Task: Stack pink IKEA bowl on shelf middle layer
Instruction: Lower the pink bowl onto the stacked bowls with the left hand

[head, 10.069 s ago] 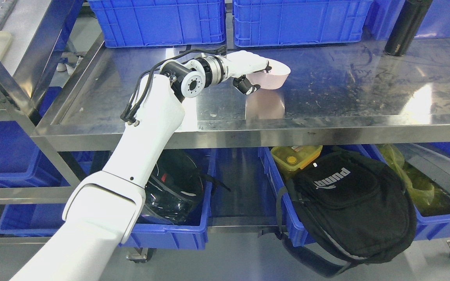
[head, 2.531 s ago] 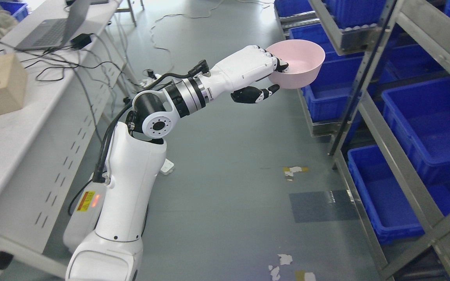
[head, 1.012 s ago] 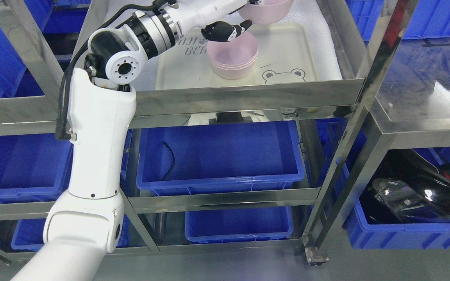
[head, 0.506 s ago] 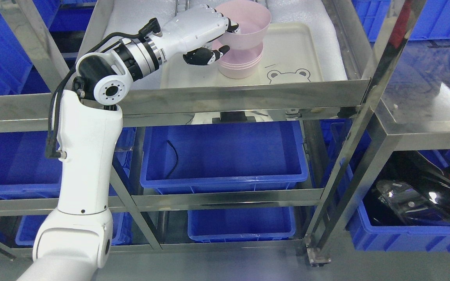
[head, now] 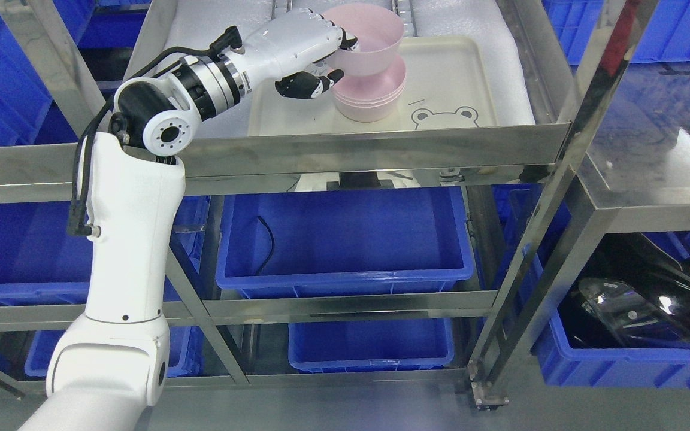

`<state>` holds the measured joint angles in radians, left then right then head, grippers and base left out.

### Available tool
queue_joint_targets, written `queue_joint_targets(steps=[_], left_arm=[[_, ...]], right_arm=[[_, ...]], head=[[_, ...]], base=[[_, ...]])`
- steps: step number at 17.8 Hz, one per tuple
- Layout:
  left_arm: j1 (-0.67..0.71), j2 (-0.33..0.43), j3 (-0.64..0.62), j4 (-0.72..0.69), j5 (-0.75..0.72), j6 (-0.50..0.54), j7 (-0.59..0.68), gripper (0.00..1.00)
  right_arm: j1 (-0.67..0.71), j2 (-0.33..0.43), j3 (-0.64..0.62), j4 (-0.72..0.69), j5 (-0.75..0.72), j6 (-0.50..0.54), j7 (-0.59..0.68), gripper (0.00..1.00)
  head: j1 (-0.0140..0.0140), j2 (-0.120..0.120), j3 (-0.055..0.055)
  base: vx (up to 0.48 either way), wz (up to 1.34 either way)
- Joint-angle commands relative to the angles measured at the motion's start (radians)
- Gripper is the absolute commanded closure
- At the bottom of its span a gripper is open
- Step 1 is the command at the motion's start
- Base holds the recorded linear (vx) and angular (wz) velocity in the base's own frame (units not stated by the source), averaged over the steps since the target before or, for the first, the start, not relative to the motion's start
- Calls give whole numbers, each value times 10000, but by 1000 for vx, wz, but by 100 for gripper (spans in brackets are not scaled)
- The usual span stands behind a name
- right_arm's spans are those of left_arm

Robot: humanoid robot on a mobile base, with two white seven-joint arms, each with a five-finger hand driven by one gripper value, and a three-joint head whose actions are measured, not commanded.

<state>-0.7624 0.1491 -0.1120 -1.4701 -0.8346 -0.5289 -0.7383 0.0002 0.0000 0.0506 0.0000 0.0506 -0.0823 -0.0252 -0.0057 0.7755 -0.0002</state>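
One pink bowl (head: 368, 37) is pinched by its rim in the left hand (head: 306, 51), just above the stack of pink bowls (head: 370, 93) on the cream tray (head: 453, 78) on the shelf (head: 375, 152). Most of the job looks done; lowering the bowl in and letting go is what is left

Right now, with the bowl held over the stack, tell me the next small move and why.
Probably lower the pink bowl straight down and level it. The left hand grips its near rim, and the bowl is tilted, still above the stack of pink bowls on the cream tray. Once it seats flat, the fingers can open.
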Motion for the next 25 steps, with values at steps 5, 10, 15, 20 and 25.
queue_joint_targets(steps=[5,10,15,20,25], left_arm=[[-46,-479,-552,419,-383,89,-11,92],[-107,-402,-445,389,-367,89,-42,91],[-107,-49,-46,328,-260,-18,-394,88],[-92,-110,0,312,-260,-49,-379,82],[-76,-49,31,328,-291,-156,-333,50]], right_arm=[[212,-175,0,-175,0,-6,-9,0],[212,-175,0,-175,0,-6,-9,0],[212,-175,0,-175,0,-6,-9,0],[212,-175,0,-175,0,-6,-9,0],[212,-175,0,-175,0,-6,-9,0]], head=[[0,0,0],[0,-1,0],[0,0,0],[0,-1,0],[0,-1,0]], base=[[-5,-12],[0,-5],[0,0],[0,0],[0,0]])
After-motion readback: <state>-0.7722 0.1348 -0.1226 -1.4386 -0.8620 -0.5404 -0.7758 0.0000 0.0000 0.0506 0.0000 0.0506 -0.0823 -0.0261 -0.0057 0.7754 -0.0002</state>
